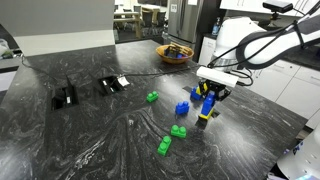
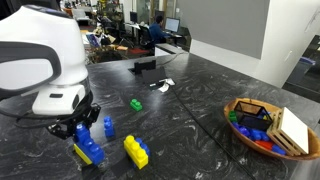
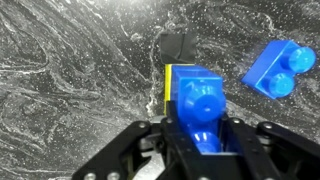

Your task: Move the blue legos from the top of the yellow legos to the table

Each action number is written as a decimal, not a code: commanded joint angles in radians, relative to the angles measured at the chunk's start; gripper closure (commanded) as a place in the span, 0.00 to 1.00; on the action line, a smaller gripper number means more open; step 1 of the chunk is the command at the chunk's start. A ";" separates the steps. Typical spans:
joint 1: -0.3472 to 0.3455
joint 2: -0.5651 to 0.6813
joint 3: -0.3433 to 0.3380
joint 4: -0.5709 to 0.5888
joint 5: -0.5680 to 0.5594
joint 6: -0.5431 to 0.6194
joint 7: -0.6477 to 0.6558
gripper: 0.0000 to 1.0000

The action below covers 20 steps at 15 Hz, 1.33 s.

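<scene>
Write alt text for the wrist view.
The gripper grips the blue legos, with the yellow legos showing as a strip at their left edge. A smaller blue block lies apart at upper right on the black marbled table.

- wooden bowl (image 1: 175, 59): 1, with loose bricks inside, too jumbled to count
- green lego: 3 in an exterior view; one green lego (image 1: 152, 97) closest to the bowl, another green lego (image 1: 178, 131) and a third green lego (image 1: 164, 147) farther from the bowl
- blue legos (image 3: 200, 100): 1 long assembly
- yellow legos (image 1: 203, 121): 1 short stack
- small blue block (image 1: 183, 109): 1, between the bowl and the far green pair
- yellow brick (image 2: 133, 150): 1, blue piece attached
- black item: 2, well apart from the bowl; black item (image 1: 65, 97), black item (image 1: 112, 85)
- gripper (image 1: 208, 95): 1
- table (image 1: 90, 140): 1
</scene>
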State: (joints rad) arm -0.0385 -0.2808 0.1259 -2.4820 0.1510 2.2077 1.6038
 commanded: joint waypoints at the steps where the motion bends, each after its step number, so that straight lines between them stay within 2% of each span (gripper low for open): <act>1: 0.008 -0.039 -0.007 -0.001 -0.011 0.009 0.007 0.90; 15: 0.013 -0.072 -0.004 0.005 -0.012 -0.011 -0.016 0.90; 20: 0.049 -0.081 0.003 0.046 -0.021 -0.051 -0.118 0.90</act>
State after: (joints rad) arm -0.0093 -0.3549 0.1284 -2.4649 0.1423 2.1948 1.5524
